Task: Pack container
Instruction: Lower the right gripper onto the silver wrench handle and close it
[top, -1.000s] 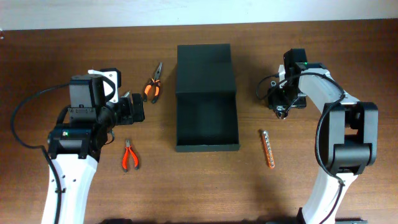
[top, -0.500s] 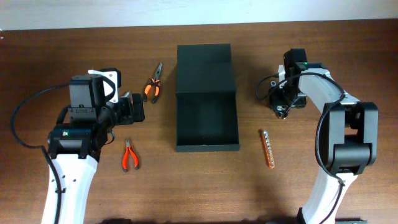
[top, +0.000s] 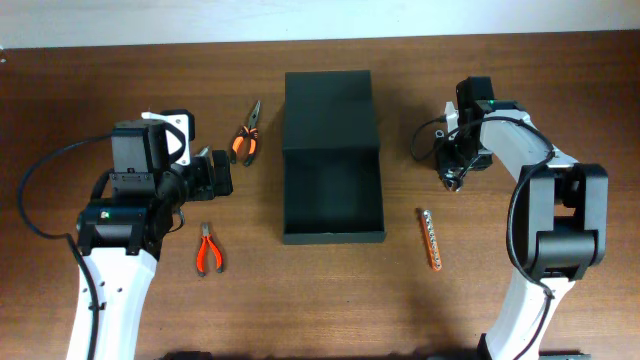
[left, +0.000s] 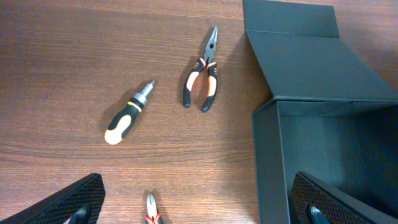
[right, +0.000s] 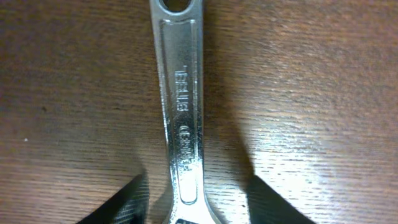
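Observation:
The container (top: 333, 200) is a black box in the middle of the table, with its flap lid (top: 329, 105) folded open away from me. In the left wrist view its near wall (left: 266, 162) is on the right. A silver wrench (right: 180, 93) lies flat on the wood. My right gripper (right: 196, 202) straddles its handle. Both fingers stand a little clear of the metal, so it is open. In the overhead view my right gripper (top: 455, 178) covers the wrench. My left gripper (left: 199, 211) is wide open and empty, left of the container.
Orange-handled needle-nose pliers (left: 202, 78) and a black and yellow screwdriver (left: 127, 113) lie left of the container. Small red pliers (top: 208, 250) lie nearer the front. An orange bit strip (top: 431, 238) lies right of the container, in front of my right gripper.
My right gripper's fingers have drawn closer together at the same spot over the wrench. The left arm and the tools have not moved.

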